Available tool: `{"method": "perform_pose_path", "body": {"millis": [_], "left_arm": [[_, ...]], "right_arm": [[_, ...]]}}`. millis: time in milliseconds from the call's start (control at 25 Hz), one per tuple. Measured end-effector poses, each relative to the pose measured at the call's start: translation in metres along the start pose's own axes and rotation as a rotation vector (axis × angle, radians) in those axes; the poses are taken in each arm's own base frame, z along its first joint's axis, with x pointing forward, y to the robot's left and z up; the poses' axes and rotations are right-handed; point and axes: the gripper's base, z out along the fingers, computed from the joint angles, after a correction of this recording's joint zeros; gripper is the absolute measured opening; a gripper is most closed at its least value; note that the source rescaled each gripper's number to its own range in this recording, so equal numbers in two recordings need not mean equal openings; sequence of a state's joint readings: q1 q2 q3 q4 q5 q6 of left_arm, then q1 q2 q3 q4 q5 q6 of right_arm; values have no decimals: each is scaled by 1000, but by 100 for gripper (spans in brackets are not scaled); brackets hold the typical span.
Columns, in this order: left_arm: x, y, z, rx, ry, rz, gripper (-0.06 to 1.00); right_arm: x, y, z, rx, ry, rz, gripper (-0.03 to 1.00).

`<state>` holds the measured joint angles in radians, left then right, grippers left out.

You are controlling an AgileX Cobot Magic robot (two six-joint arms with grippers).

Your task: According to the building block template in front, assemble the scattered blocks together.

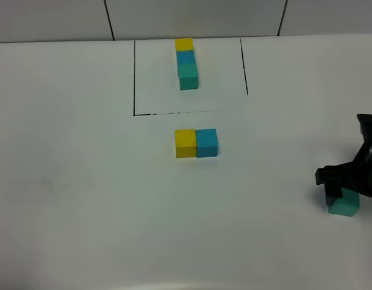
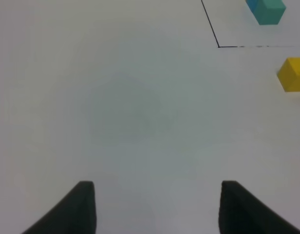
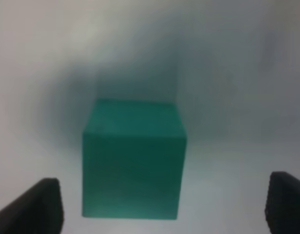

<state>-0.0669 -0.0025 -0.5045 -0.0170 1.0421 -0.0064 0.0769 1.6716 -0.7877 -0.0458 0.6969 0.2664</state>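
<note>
The template [image 1: 186,63] is a yellow-blue-teal row inside a thin black frame at the back of the table; its teal end shows in the left wrist view [image 2: 269,10]. A loose yellow cube [image 1: 185,143] and a loose blue cube [image 1: 206,142] sit touching side by side in the middle. The yellow cube also shows in the left wrist view [image 2: 293,74]. The loose teal-green cube [image 1: 344,204] lies at the far right. My right gripper [image 1: 338,194] is open right over it, its fingers on either side of the cube [image 3: 133,158]. My left gripper [image 2: 155,207] is open and empty over bare table.
The white table [image 1: 83,181] carries the black frame line [image 1: 134,78]. A tiled wall [image 1: 192,18] runs along the back. The right arm [image 1: 364,163] sits at the right edge of the exterior view.
</note>
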Motion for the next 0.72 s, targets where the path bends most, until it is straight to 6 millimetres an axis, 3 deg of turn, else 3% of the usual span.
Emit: {"method": "perform_pose_path", "body": {"millis": [280, 400, 520, 560, 720], "left_arm": [[0, 0, 0, 0, 0, -1, 20], [0, 0, 0, 0, 0, -1, 20], [0, 0, 0, 0, 0, -1, 20], [0, 0, 0, 0, 0, -1, 20], [0, 0, 0, 0, 0, -1, 20]], "right_arm": [[2, 0, 7, -20, -57, 7, 66], [2, 0, 7, -22, -54, 10, 50], [3, 1, 7, -27, -48, 19, 18], [3, 1, 7, -29, -47, 21, 3], [1, 4, 5, -27, -44, -65, 2]]}}
